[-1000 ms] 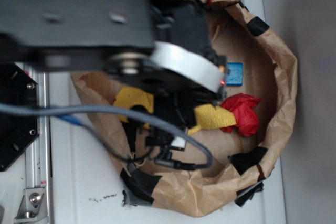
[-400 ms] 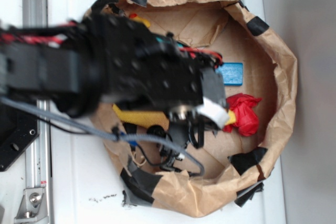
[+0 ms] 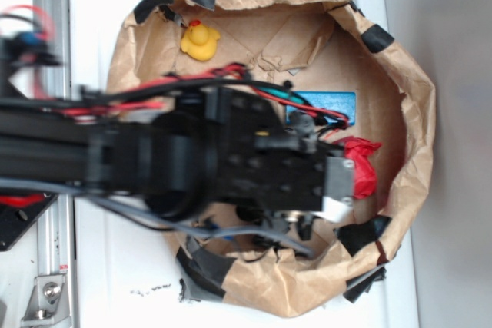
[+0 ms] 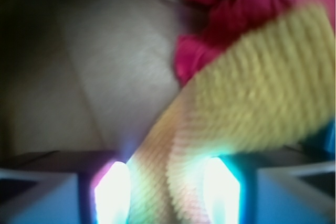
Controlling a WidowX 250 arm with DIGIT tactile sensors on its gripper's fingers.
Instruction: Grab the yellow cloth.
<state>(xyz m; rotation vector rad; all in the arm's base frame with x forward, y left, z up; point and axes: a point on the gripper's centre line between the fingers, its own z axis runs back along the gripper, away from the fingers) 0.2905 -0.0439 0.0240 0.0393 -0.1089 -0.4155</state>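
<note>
compared with a second ago: arm swung from 11 o'clock of the paper nest to lie across its middle, wrist end now at about 4 o'clock of the nest floor, just beside the red cloth. yellow cloth no longer visible in the exterior view, where strips of it showed at centre before; now fully covered by the arm body. seen in the wrist view only: a ribbed yellow band running from 2 o'clock down to 6 o'clock, narrowing into the gap of the claw. claw fingers overexposed and glowing at 7 and 5 o'clock of the frame, set close on either side of the fabric; appears closed on the cloth, though blur prevents confirming firm contact or a lift clear of the paper. red cloth seen directly behind the yellow band in the wrist view, touching or overlapping it; which of the two, not discernible. blue block at 1 o'clock of the arm and rubber duck at 11 o'clock of the nest, the duck well apart from the claw, now uncovered, the block nearer and partly covered by cables. judged: grasp likely made, lift not yet verified; risk of dragging the red cloth along.
</note>
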